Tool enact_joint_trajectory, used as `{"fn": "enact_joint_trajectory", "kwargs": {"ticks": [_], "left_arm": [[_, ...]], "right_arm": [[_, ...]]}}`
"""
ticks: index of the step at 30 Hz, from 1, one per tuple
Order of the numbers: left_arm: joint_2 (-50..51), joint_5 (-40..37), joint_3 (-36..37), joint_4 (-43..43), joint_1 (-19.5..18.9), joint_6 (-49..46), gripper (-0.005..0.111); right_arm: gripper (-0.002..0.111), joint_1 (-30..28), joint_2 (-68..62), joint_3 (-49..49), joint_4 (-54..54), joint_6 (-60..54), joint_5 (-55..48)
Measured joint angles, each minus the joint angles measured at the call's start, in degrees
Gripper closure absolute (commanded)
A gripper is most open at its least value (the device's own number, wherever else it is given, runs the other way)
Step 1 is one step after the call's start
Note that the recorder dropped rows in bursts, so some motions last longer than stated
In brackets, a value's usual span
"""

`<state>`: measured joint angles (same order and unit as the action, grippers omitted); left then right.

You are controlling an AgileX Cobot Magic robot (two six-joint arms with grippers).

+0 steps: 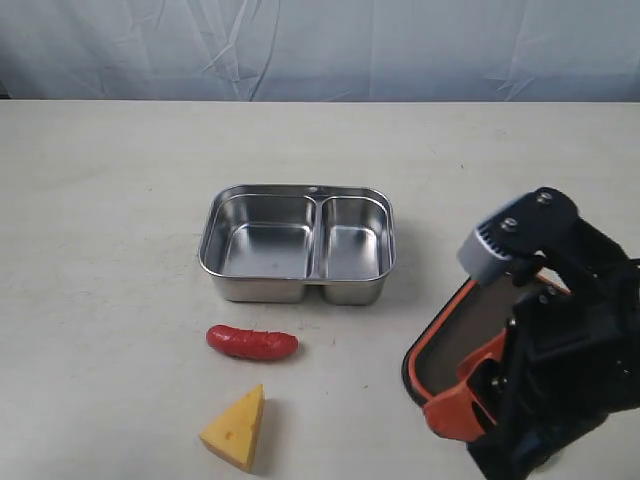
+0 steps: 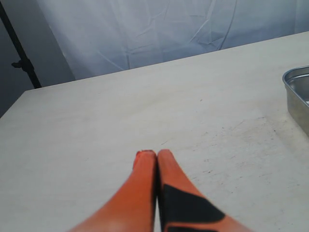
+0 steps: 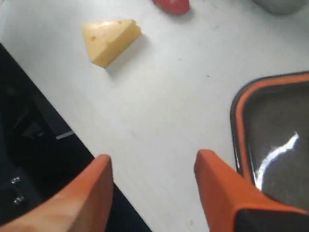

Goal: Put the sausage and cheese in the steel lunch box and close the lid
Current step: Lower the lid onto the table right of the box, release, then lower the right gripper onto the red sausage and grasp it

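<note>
Right end effector [image 3: 152, 162] gaping, empty, by lid [image 3: 270, 140]; left end effector [image 2: 157, 154] pinched together. Box [image 1: 212, 235] bare, so probably pickup stage: next, reach over to cheese [image 3: 110, 39], clamp.

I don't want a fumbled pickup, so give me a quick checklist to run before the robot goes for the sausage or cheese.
1. Steel lunch box open, both compartments empty: ok.
2. Sausage lying free on the table, apart from the box: ok.
3. Cheese free, nothing touching it: ok.
4. Lid off the box, to its side: ok.
5. Right jaws open, nothing between them: ok.
6. Left jaws ready to grasp: not ok, shut.
</note>
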<state>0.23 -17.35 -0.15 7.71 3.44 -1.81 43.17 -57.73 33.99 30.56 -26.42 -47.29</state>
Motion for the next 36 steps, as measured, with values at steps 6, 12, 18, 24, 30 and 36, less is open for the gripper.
{"fn": "enact_joint_trajectory", "kwargs": {"ticks": [6, 12, 18, 24, 30, 36], "left_arm": [[0.00, 0.00, 0.00, 0.00, 0.00, 0.00, 0.107], [0.00, 0.00, 0.00, 0.00, 0.00, 0.00, 0.107], [0.00, 0.00, 0.00, 0.00, 0.00, 0.00, 0.107], [0.00, 0.00, 0.00, 0.00, 0.00, 0.00, 0.107], [0.00, 0.00, 0.00, 0.00, 0.00, 0.00, 0.107], [0.00, 0.00, 0.00, 0.00, 0.00, 0.00, 0.107]], "right_arm": [[0.058, 7.31, -9.61, 4.72, 0.25, -0.37, 6.77], [0.058, 15.01, -23.35, 13.74, -3.86, -0.49, 12.56], [0.058, 19.35, -36.38, 23.57, -7.52, -0.60, 13.31], [0.058, 20.18, -45.20, 28.86, -9.11, -0.60, 13.39], [0.058, 20.18, -50.48, 31.84, -12.20, 2.10, 13.39], [0.058, 20.18, -52.92, 32.84, -16.11, 5.86, 15.00]]}}
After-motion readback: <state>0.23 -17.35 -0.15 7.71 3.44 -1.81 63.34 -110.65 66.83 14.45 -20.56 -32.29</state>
